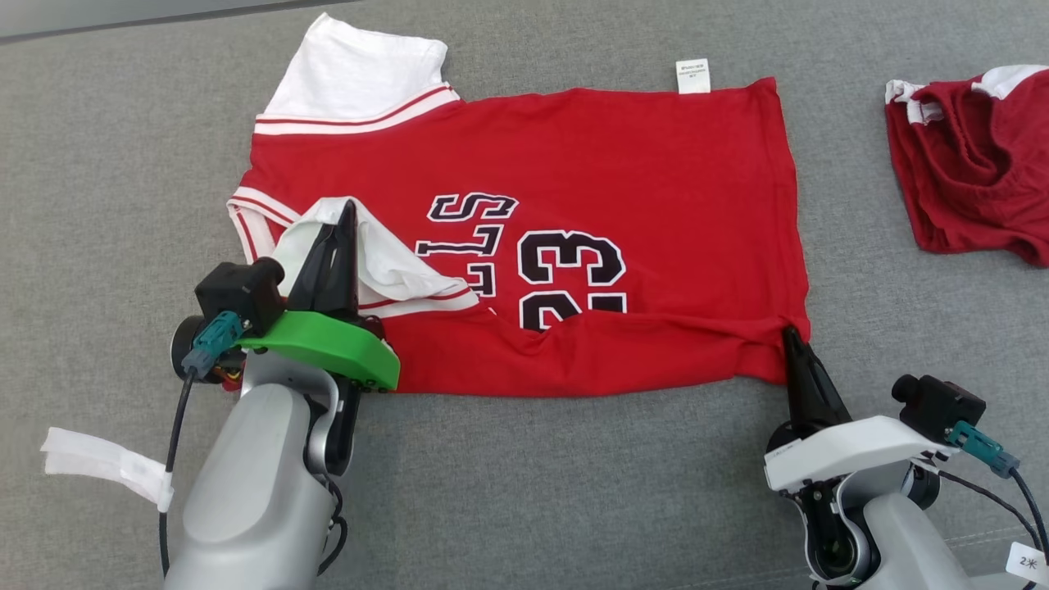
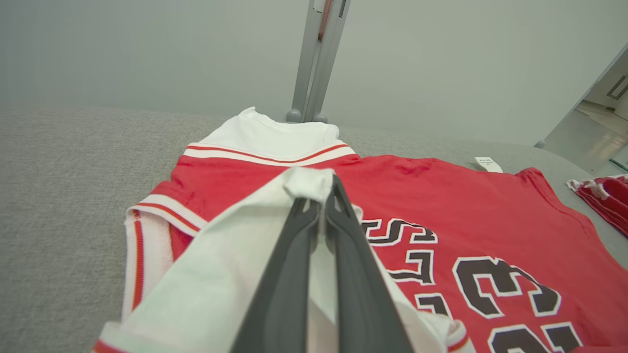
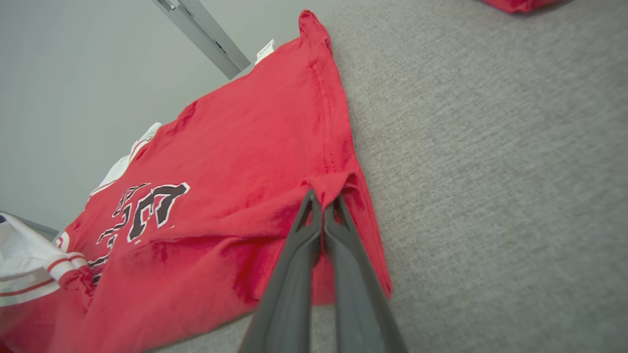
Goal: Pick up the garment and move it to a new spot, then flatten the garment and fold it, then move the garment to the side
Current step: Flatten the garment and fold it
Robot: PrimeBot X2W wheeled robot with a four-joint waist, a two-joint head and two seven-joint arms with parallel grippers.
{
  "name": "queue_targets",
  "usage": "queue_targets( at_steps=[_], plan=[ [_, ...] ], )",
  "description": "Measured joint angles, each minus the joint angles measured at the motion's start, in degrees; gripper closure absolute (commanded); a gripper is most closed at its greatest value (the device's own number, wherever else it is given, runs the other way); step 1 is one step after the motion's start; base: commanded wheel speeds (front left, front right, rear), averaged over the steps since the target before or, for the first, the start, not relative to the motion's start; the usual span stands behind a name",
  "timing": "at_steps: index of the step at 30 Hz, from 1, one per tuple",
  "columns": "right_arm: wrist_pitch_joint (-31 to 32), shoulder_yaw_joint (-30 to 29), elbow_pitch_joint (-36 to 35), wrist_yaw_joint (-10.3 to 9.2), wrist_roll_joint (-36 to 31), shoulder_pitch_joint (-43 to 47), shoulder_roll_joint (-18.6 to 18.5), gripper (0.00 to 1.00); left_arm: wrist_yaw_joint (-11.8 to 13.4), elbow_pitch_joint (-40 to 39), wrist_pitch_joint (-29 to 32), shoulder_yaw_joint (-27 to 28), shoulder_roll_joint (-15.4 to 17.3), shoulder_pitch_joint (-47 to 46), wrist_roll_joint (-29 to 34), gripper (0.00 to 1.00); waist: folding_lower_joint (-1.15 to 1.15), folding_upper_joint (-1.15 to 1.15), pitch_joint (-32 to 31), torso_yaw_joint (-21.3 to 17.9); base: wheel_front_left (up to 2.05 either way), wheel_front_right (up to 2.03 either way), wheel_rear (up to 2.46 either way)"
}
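Observation:
The garment (image 1: 590, 164), a bright red T-shirt with white sleeves and a black "BULLS 23" print, lies spread on the grey surface, its near edge folded over the lower part of the print. My left gripper (image 1: 348, 206) is shut on the garment's white near sleeve, which is lifted and folded onto the chest; the left wrist view shows the sleeve cloth (image 2: 299, 184) pinched at the fingertips. My right gripper (image 1: 791, 334) is shut on the garment's near hem corner (image 3: 328, 184), pulled slightly inward. The small white tag (image 1: 692, 75) sticks out at the far edge.
A smaller, darker red garment (image 1: 975, 164) lies crumpled at the far right. A white strip (image 1: 102, 463) hangs by my left forearm. A grey metal post (image 2: 316, 59) stands behind the surface. Open grey surface lies in front of the shirt.

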Motion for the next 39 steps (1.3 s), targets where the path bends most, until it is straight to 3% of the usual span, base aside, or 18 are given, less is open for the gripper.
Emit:
queue_targets(
  at_steps=[7,8,9,10,11,12,13,23,29,34,39],
  plan=[
    [-0.77,1.02,1.54,0.00,0.32,-1.91,0.00,1.00,-0.18,1.99,-0.09,1.91,-0.49,-2.28,0.90,1.00,0.00,0.00,0.83,-0.49,0.00,0.00,0.00],
    [-0.94,1.13,1.52,0.00,0.31,-2.17,0.01,0.92,-0.25,2.23,-0.09,2.16,-0.54,-2.58,0.98,1.00,0.00,0.00,0.87,-0.51,0.00,0.00,0.00],
    [-1.01,1.19,1.49,0.00,0.32,-2.25,0.03,0.62,-0.26,2.70,-0.10,2.41,-0.58,-2.85,0.98,1.00,0.00,0.00,0.89,-0.53,0.00,0.00,0.00],
    [-1.07,1.22,1.49,0.00,0.35,-2.25,0.02,0.41,-0.26,3.21,-0.14,2.55,-0.62,-3.02,0.98,1.00,0.00,0.00,0.88,-0.56,0.00,0.00,0.00],
    [-1.09,1.21,1.41,0.00,0.36,-2.25,0.02,0.00,-0.29,3.81,-0.14,2.70,-0.65,-3.13,0.98,0.82,0.01,0.00,0.86,-0.60,0.00,0.00,0.00],
    [-1.23,1.19,1.19,0.00,0.34,-2.25,0.01,0.00,-0.42,4.14,-0.15,2.78,-0.68,-3.22,0.98,0.58,0.00,0.00,0.83,-0.64,0.00,0.00,0.00],
    [-1.24,1.13,0.88,0.00,0.29,-2.25,0.02,0.00,-0.51,4.16,-0.15,2.80,-0.70,-3.34,0.98,0.00,0.00,0.00,0.81,-0.67,0.00,0.00,0.00],
    [-1.52,-3.00,-6.69,0.00,-5.81,0.20,-0.01,0.00,-2.58,-1.29,-0.15,1.38,-0.83,-1.39,-0.60,0.00,0.00,0.00,-0.55,-0.15,0.00,0.00,0.00],
    [-1.56,-6.09,-11.43,0.00,-12.25,2.77,0.00,0.00,-2.58,-5.90,-0.15,3.88,-0.76,4.14,-0.51,0.00,0.00,0.00,-2.54,0.82,0.00,0.00,0.00],
    [-1.12,-7.79,-13.94,0.00,-14.96,5.08,0.01,0.00,-0.36,-7.10,2.45,6.21,2.25,9.51,-1.02,0.00,0.00,0.00,-4.56,2.05,0.00,0.00,0.00],
    [0.15,-8.02,-15.02,0.00,-15.81,6.55,0.02,0.00,1.92,-8.86,10.32,7.95,4.69,13.88,-3.05,0.00,0.00,0.00,-6.46,3.46,0.00,0.00,0.00]
  ],
)
